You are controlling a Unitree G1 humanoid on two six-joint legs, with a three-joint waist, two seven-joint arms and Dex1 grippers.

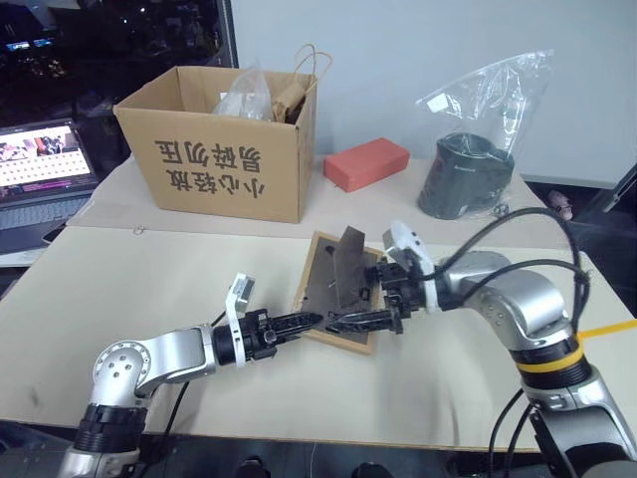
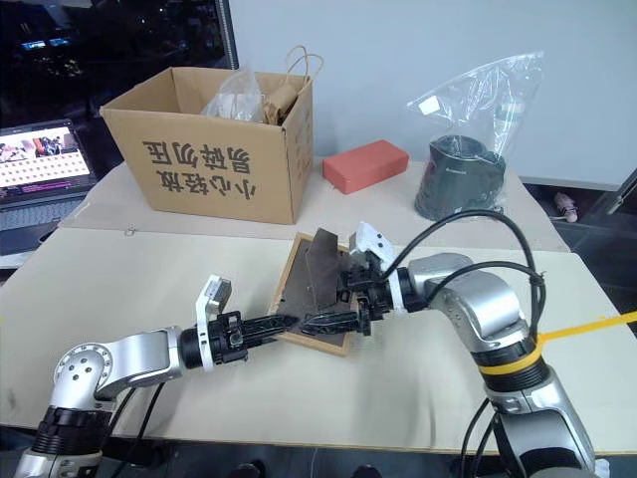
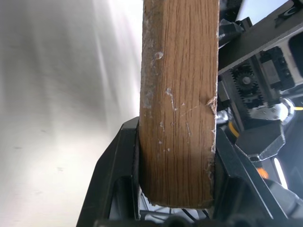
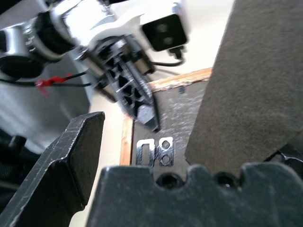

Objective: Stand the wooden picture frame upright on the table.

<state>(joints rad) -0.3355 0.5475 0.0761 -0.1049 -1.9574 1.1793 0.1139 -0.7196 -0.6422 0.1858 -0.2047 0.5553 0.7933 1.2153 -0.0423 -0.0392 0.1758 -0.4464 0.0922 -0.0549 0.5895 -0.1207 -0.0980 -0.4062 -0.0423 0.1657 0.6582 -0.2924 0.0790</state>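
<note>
Wooden picture frame (image 1: 336, 289) tilted, dark back facing up, lower edge near the counter (image 1: 149, 299), just in front of the cardboard box (image 1: 224, 139) and a little toward the robot's right of it. Fold-out stand (image 1: 350, 261) swung up off the back, rising as a dark flap. Left claw (image 1: 307, 321) clenched on the frame's near wooden edge, gripping it from the side away from the box; in the left wrist view the light-wood rail (image 3: 179, 104) sits squeezed between both black fingers. Right claw (image 1: 370, 321) released, fingers spread wide, reaching in from the robot's right over the frame's back beside the stand; in the right wrist view the stand's dark panel (image 4: 251, 90) lies just by one finger, contact not clear, with the small metal hanger clip (image 4: 154, 152) on the back showing between. Beyond the frame, farther than the box's front face: a red brick-shaped block (image 1: 366, 162) to the box's right, then a dark pot in a clear plastic bag (image 1: 468, 174) farther right. Laptop (image 1: 40, 174) to the box's left, off the counter's edge.
</note>
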